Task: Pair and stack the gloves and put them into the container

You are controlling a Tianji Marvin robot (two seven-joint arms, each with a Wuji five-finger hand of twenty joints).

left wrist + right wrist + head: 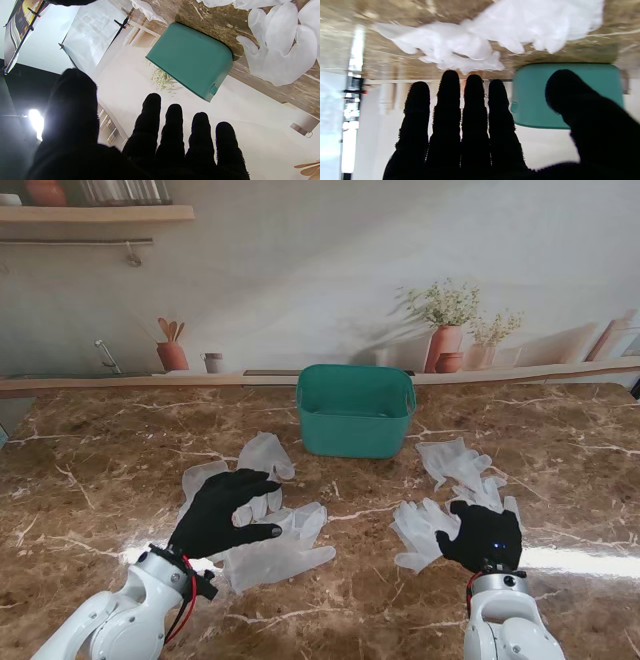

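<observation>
Gloves [262, 510] lie loose on the marble surface [90, 470], none in the green container [356, 412]. Left hand [222, 512] hovers spread above the left cluster, holding nothing. Right hand [484, 535], fingers straight, hovers over the right cluster [455, 463].

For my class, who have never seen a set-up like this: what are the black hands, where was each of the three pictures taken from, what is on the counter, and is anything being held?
The black shapes are a robot's two five-finger hands, on white arms. The wide picture looks down from the robot's stand: the left hand hovers above clear gloves, and the right hand hovers over more gloves. A green container stands farther from me on the brown marble counter. The other two pictures come from cameras on each wrist, looking along the fingers; they appear upside down, so the counter is at the top. In both, the fingers are spread and straight, so neither hand seems to be gripping anything.
</observation>
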